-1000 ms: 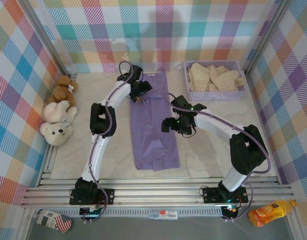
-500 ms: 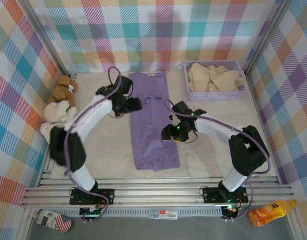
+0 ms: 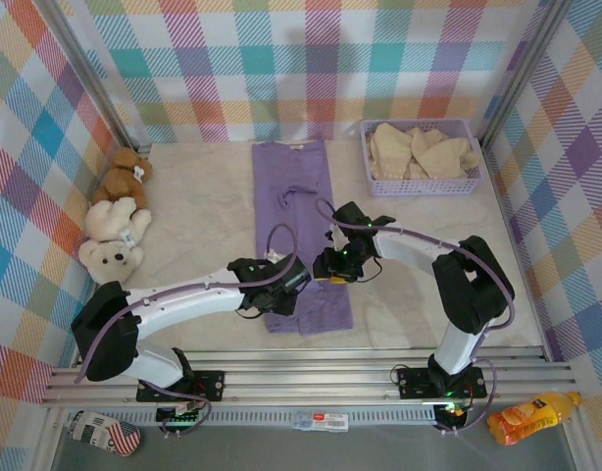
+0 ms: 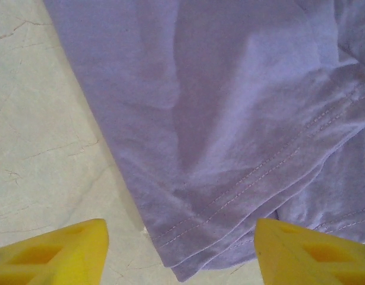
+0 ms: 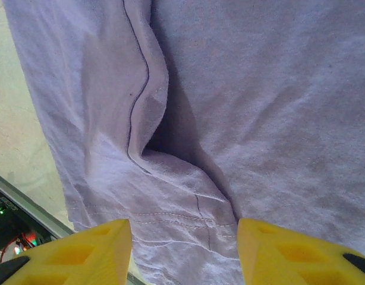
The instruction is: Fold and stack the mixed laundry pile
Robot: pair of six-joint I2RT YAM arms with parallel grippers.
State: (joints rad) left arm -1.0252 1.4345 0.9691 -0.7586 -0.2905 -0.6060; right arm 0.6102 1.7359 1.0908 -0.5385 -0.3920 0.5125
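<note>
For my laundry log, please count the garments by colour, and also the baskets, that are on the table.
Lavender-purple shirt: 1
Cream-beige garments: at least 2
Lavender mesh basket: 1
Total: at least 4

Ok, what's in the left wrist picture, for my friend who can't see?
A lavender-purple shirt lies on a pale table, its stitched hem corner nearest. The left gripper hangs open above it, one yellow fingertip at each bottom corner.
</note>
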